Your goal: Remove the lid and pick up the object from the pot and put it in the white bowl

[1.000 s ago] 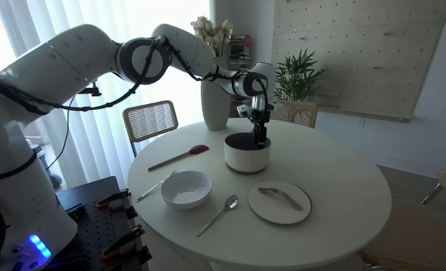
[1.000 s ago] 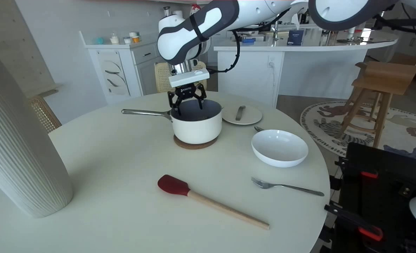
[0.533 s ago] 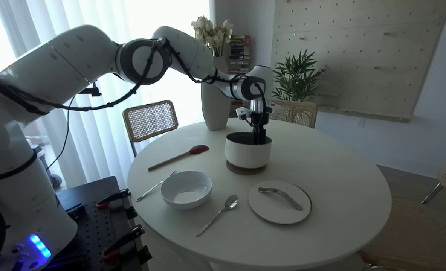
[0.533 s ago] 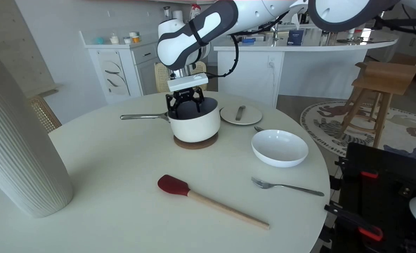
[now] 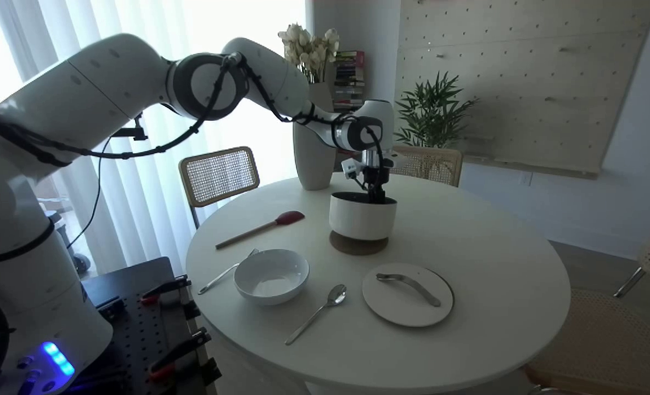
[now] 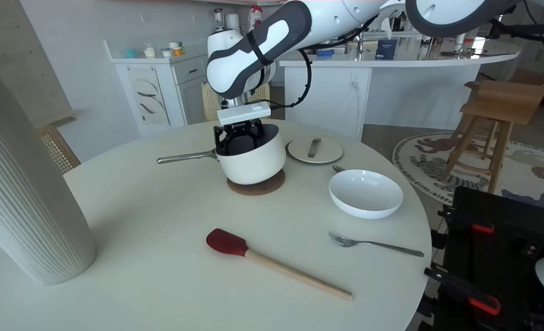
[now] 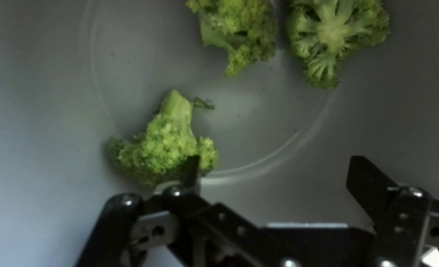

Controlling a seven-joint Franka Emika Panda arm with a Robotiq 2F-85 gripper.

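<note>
Level a second ago, the white pot [image 6: 253, 166] is tipped, its handle [image 6: 185, 157] dipping at the left in an exterior view and its right rim raised, with more of the brown cork disc [image 5: 359, 246] bared beneath it. The end effector [image 7: 275, 163] has sunk farther inside, while, in an exterior view, the lid [image 5: 404, 303] at the near right, the white bowl [image 5: 270, 264] at the near left and the red spatula [image 5: 262, 227] at the far left lie on the table [image 5: 484, 274] where they did. The arm [image 5: 102, 77] reaches in from the left, its wrist bent down above the pot. The end effector is spread, its two fingers [image 7: 369, 189] well apart. In the wrist view a broccoli floret [image 7: 164, 142] lies at the edge of the pot's floor by the left finger, with two more florets [image 7: 241, 29] farther off; that finger overlaps it from this angle, so I cannot quite tell whether they touch.
</note>
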